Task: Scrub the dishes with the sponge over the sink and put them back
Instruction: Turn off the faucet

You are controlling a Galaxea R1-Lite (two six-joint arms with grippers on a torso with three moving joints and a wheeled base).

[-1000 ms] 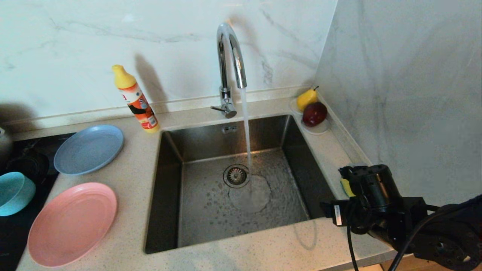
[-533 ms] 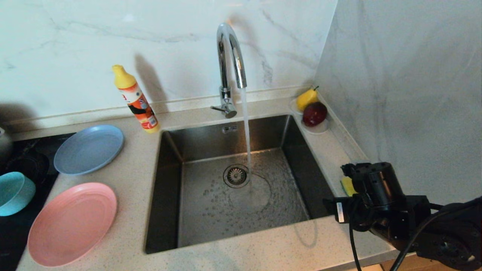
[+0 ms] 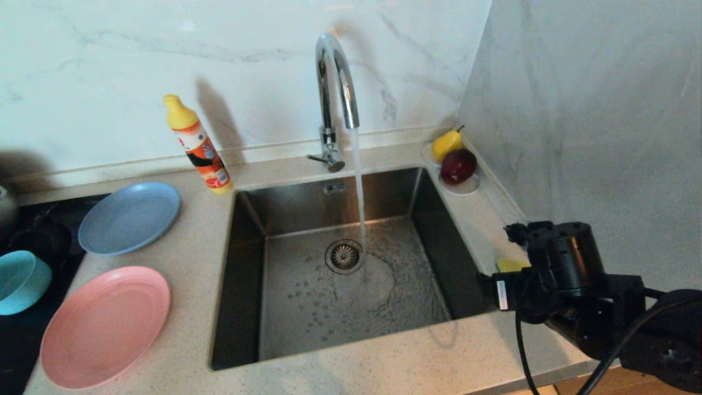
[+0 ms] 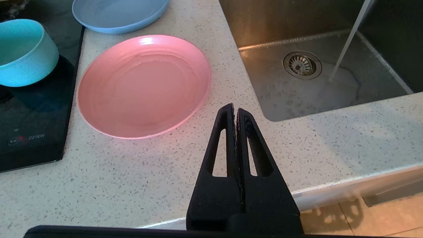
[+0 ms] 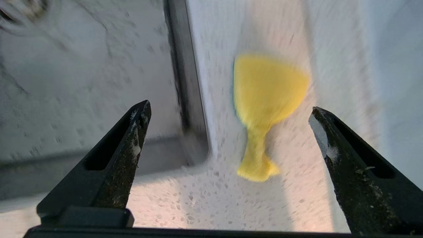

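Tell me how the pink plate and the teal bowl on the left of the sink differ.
The pink plate is wide and shallow; the teal bowl is smaller across, with taller walls. The pink plate sits wholly on the speckled counter, nearer the sink; the teal bowl rests farther out, on the black cooktop. In the left wrist view the plate looks glossy, the bowl matte. Both are round, upright and empty.
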